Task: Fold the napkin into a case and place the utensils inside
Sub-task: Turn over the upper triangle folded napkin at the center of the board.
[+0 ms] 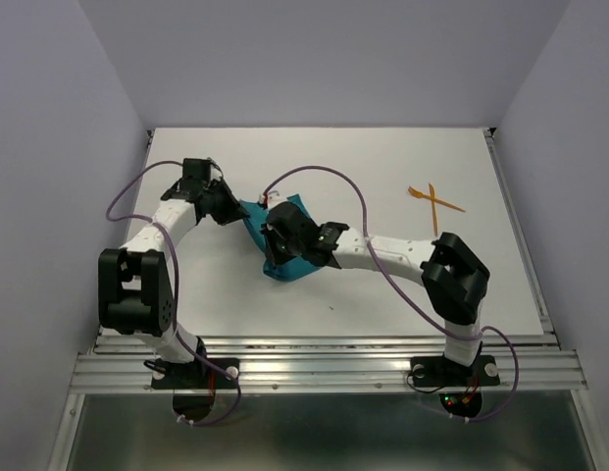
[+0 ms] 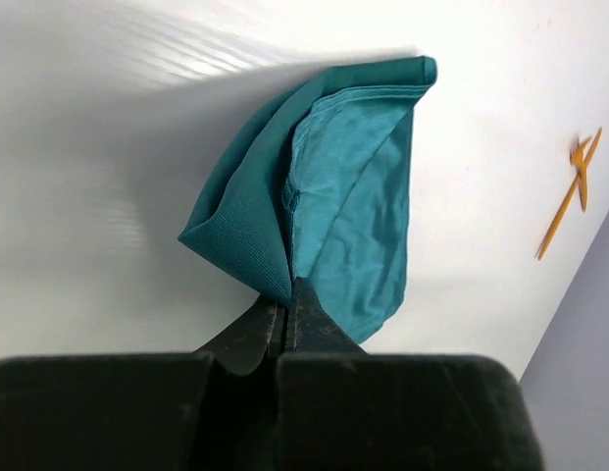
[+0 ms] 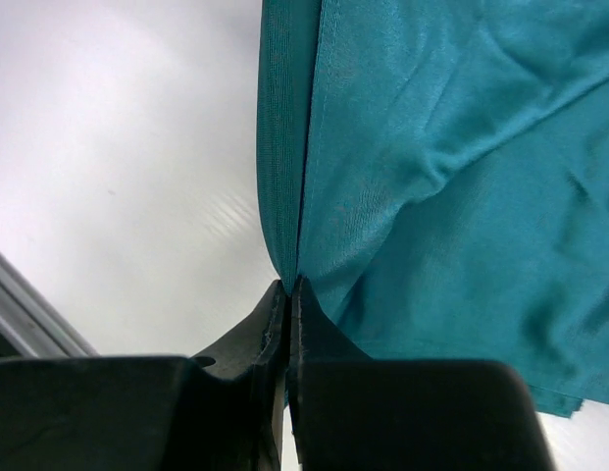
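Observation:
The teal napkin (image 1: pixel 284 257) hangs bunched and loosely folded between my two grippers near the table's middle. My left gripper (image 1: pixel 240 209) is shut on one of its corners (image 2: pixel 284 289). The cloth (image 2: pixel 343 206) drapes away from that gripper in two layers. My right gripper (image 1: pixel 277 238) is shut on another edge of the napkin (image 3: pixel 431 177), pinching two layers at the fingertips (image 3: pixel 292 289). The two orange utensils (image 1: pixel 433 202) lie crossed on the table at the right, apart from both grippers. They also show in the left wrist view (image 2: pixel 571 191). No folded case shows.
The white table (image 1: pixel 382 157) is walled by pale panels at the back and sides. A metal rail (image 1: pixel 324 368) runs along the near edge by the arm bases. Purple cables loop over both arms.

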Motion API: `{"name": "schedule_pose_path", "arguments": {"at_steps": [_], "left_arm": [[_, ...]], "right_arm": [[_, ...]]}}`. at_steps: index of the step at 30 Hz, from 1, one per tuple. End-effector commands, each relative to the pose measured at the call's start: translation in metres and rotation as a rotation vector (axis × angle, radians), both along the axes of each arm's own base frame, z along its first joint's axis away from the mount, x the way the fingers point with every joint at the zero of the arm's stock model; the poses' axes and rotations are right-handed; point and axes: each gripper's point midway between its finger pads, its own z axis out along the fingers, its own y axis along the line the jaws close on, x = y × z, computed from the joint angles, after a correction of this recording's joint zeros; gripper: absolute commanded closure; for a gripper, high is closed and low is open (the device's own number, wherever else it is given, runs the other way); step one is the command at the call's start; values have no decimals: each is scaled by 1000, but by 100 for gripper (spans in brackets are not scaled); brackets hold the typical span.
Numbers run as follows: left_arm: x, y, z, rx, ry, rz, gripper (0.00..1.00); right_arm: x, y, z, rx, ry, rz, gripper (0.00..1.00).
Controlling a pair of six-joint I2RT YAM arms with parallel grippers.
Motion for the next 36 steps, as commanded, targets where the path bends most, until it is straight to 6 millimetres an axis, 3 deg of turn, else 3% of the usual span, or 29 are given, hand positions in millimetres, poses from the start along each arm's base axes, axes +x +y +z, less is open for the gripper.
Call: {"name": "schedule_pose_path", "arguments": {"at_steps": [1,3,4,6,7,8,10,11,12,14,18,20,24,27,28,30,31,32,34,36], "left_arm": [[3,59,44,135,-90,140,100],[2,96,62,195,-124,227,100],[-2,107,70,217,-118,251,100],[-8,142,95,288,-161,338,100],[-14,153,100,308,-152,364,100],[-19,163,106,329,-158,390,100],[-30,192,130,383,-185,464,100],[-33,198,137,396,-193,480,100],[-41,217,153,449,-207,536,100],[-46,228,169,483,-229,575,100],[-52,243,215,547,-305,661,100],[-48,243,224,541,-331,660,100],[-31,227,215,497,-341,615,100],[-9,189,191,460,-325,537,100],[0,181,175,462,-307,521,100],[15,153,149,440,-274,466,100],[22,149,135,433,-266,462,100],[27,132,125,424,-258,426,100],[39,105,100,410,-236,378,100],[46,86,88,400,-229,343,100]], "right_arm": [[-21,54,27,114,24,123,99],[-25,73,31,147,33,154,99],[-32,89,46,193,32,196,99],[-44,110,57,238,38,249,99],[-46,119,53,252,58,273,99],[-58,137,73,303,44,316,99],[-71,157,77,340,67,371,99],[-75,169,100,391,46,397,99],[-87,178,106,416,62,437,99],[-96,191,124,474,61,481,99],[-106,198,148,561,81,527,99],[-108,195,154,594,91,517,99],[-108,193,153,621,110,485,99],[-99,181,126,595,156,411,99],[-96,170,102,561,189,372,99],[-78,155,87,578,228,303,99],[-75,146,75,573,246,277,99],[-66,127,53,555,265,230,99],[-63,110,37,543,302,184,99],[-62,88,18,508,313,135,99]]}}
